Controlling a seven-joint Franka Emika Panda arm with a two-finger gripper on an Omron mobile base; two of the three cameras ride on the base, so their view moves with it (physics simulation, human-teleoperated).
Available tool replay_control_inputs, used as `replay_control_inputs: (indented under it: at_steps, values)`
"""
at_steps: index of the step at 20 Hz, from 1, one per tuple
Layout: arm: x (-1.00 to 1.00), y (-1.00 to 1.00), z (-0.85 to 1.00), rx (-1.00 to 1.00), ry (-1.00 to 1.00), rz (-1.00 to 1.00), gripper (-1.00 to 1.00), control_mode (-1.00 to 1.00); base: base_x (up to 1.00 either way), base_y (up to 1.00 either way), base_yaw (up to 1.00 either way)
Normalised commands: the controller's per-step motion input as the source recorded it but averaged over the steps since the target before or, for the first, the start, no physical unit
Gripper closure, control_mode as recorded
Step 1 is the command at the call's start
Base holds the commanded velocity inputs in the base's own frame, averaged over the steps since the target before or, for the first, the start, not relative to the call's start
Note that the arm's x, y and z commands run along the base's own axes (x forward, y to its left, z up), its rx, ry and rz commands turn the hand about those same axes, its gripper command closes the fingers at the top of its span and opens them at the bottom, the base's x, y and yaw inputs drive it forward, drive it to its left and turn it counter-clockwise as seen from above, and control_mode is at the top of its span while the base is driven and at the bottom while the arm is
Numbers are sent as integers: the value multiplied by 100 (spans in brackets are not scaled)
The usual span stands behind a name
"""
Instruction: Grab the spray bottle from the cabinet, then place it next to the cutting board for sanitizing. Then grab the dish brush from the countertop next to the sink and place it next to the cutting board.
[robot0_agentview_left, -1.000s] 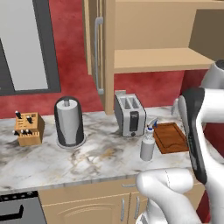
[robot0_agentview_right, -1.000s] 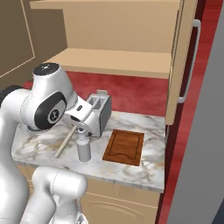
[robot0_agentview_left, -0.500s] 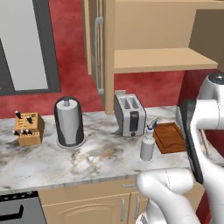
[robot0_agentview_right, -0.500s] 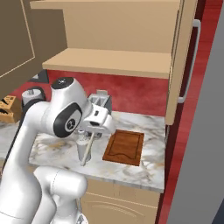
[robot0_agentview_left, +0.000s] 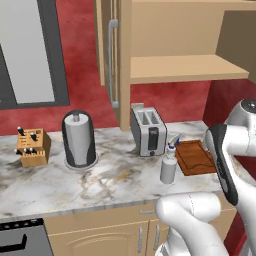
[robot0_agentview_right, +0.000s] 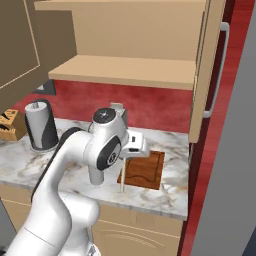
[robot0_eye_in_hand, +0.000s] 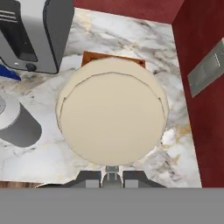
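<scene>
My gripper (robot0_agentview_right: 131, 151) is shut on the dish brush (robot0_agentview_right: 122, 176), whose thin pale handle hangs down over the near left edge of the cutting board (robot0_agentview_right: 146, 170). In the hand view the brush (robot0_eye_in_hand: 111, 113) shows as a large cream disc just above the gripper (robot0_eye_in_hand: 112, 174) and covers most of the reddish-brown cutting board (robot0_eye_in_hand: 94, 56). The pale grey spray bottle (robot0_agentview_left: 168, 165) stands upright on the marble countertop (robot0_agentview_left: 100, 182), just left of the cutting board (robot0_agentview_left: 196, 157). Its grey body (robot0_eye_in_hand: 16, 121) is at the left of the hand view.
A silver toaster (robot0_agentview_left: 148, 131) stands behind the bottle. A paper-towel holder (robot0_agentview_left: 79, 139) and a knife block (robot0_agentview_left: 32, 147) are farther left. The open cabinet's shelf (robot0_agentview_left: 185, 68) hangs above, and its door (robot0_agentview_right: 210, 75) juts out at the right beside a red wall (robot0_eye_in_hand: 199, 87).
My arm has swung right with the dish brush, from left of the spray bottle, past it, to over the cutting board's near left edge. Bottle and board have not moved.
</scene>
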Motion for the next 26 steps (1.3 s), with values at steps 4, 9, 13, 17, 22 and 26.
replay_control_inputs:
  at_steps: [4,9,13,17,22,26]
  values:
    - [60,-34,-36,-2,1,8,100,-100,0,0,0]
    - [58,-28,-22,-1,7,0,100,-100,0,0,0]
    - [53,-24,-20,0,5,0,100,-100,0,0,0]
    - [42,-37,-12,0,0,0,100,-100,0,0,0]
    - [31,-47,-5,0,0,0,100,-100,0,0,0]
    - [26,-33,-18,0,0,0,100,-100,0,0,0]
